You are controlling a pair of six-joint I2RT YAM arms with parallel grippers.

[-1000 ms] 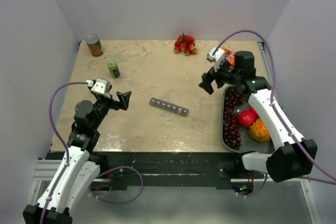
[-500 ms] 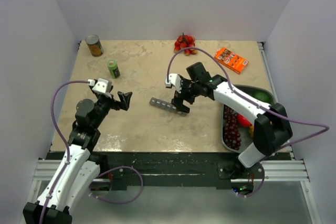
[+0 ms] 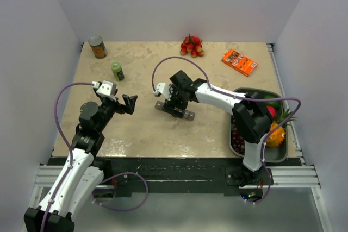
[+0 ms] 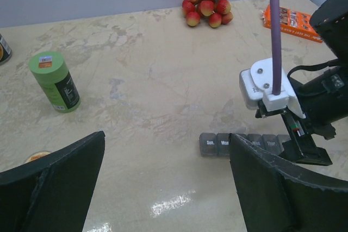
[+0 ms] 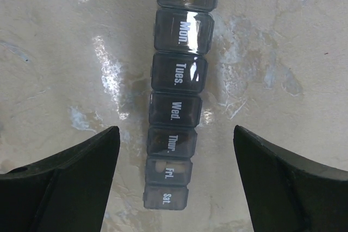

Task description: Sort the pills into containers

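Right pincer (image 3: 174,106) over pill organiser (image 5: 175,74)

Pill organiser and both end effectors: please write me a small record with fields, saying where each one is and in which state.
pill organiser: flat on the table, near its middle, seven compartments marked Sun. to Sat.
lids: appear shut
right end effector: over the pill organiser, open, straddling it without contact
left end effector: open, holding nothing, apart to the left
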